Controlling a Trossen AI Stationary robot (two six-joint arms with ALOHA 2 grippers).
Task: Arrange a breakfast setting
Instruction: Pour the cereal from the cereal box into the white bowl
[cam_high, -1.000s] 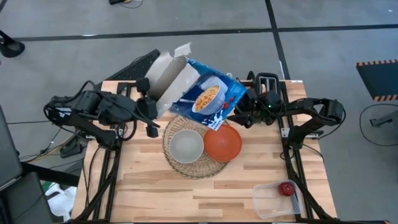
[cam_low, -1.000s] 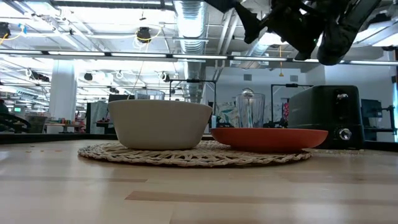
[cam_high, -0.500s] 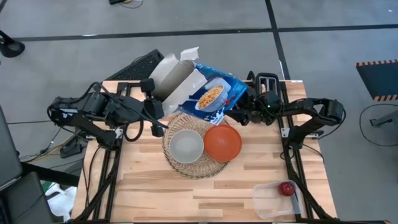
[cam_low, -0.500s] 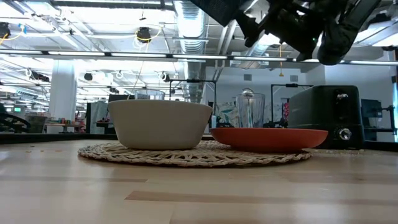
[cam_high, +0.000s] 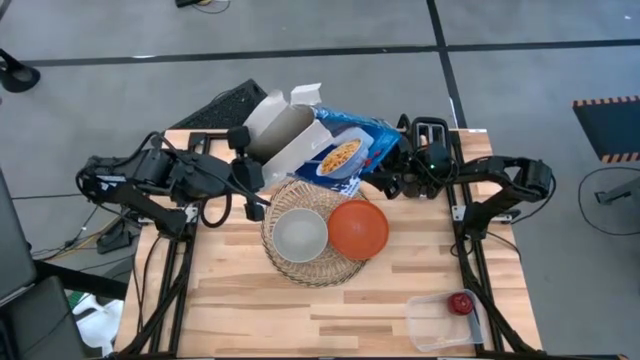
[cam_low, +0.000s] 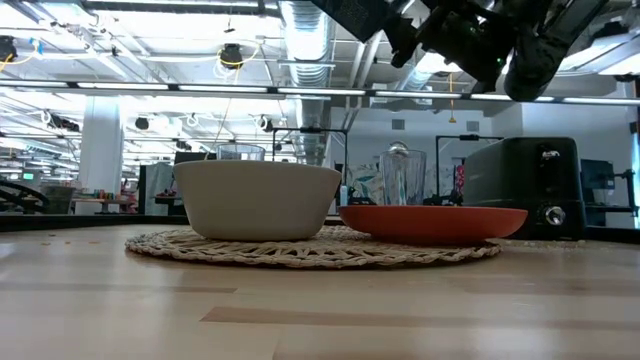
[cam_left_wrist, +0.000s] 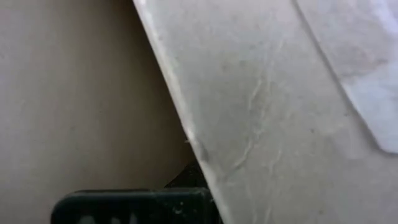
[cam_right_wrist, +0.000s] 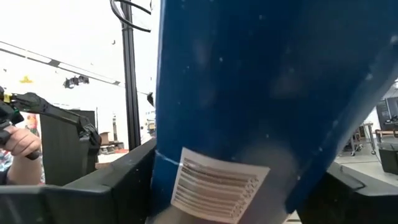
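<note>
Pale butcher-block planks form the table (cam_high: 250, 310), standing on a grey floor crossed by dark tape lines. Near its far middle lies the woven mat (cam_high: 300, 268), carrying the pale grey bowl (cam_high: 300, 234) and, touching the bowl's right side, the orange plate (cam_high: 359, 229), which overhangs the mat's right edge. Well apart from the mat, at the table's near right corner, a small red apple (cam_high: 460, 303) sits in a clear tray (cam_high: 432, 325).

Above the mat's far edge a blue-and-white cereal box (cam_high: 335, 150) hangs tilted, flaps open toward the left; its front pictures a bowl of cereal, and the right wrist view shows a white barcode label whose print is unreadable. The right gripper (cam_high: 392, 168) pinches the box's right end. The left gripper (cam_high: 247, 180) is at the flaps; its jaw state cannot be told. Behind the plate stands a black toaster (cam_low: 535, 186).
</note>
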